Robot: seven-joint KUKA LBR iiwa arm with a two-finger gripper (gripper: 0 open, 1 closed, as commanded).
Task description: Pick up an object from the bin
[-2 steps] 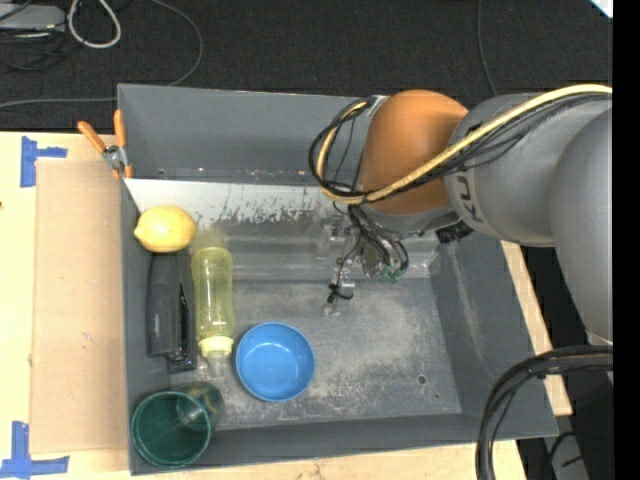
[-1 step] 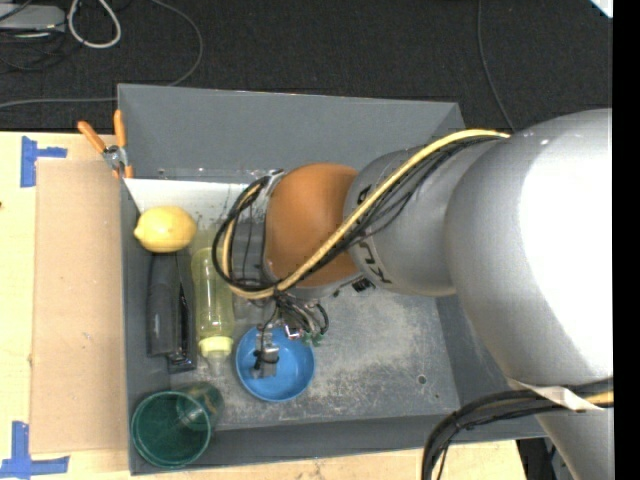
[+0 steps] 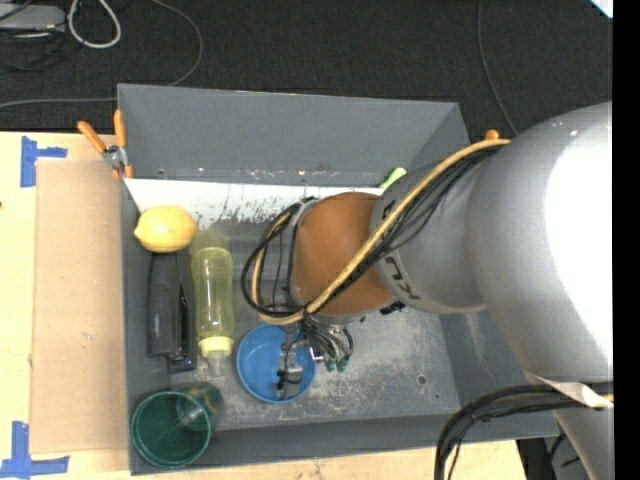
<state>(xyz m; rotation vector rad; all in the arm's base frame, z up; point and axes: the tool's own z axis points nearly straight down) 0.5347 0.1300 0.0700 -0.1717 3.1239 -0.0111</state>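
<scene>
In the lower middle of the frame, the hand (image 3: 293,368) is down over a round blue dish (image 3: 256,360) that lies flat on the floor of the grey metal bin (image 3: 440,373), close to the bin's near wall. The tip of the hand stands against the dish's right-hand part. Whether the hand is open or closed cannot be told from this angle, nor whether it has hold of anything. Above it sits the orange cover (image 3: 335,253) of the wrist, with black and yellow cables (image 3: 262,268) looping round its left side. The thick silver arm (image 3: 540,248) fills the right of the frame. Just left of the dish, a pale yellow see-through bottle (image 3: 212,298) lies lengthwise, its cap end towards the lower edge of the frame and near the dish's rim. Beside the bottle, further left, lies a long black object (image 3: 162,308) along the bin's left wall; its kind is not clear. A lemon (image 3: 165,229) rests in the upper left corner of the bin floor, just above the black object and the bottle. A dark green cup (image 3: 172,428) lies in the lower left corner, its mouth facing the camera, near the dish but apart from it. A small light green tip (image 3: 393,178) shows at the back wall, beside the arm.
</scene>
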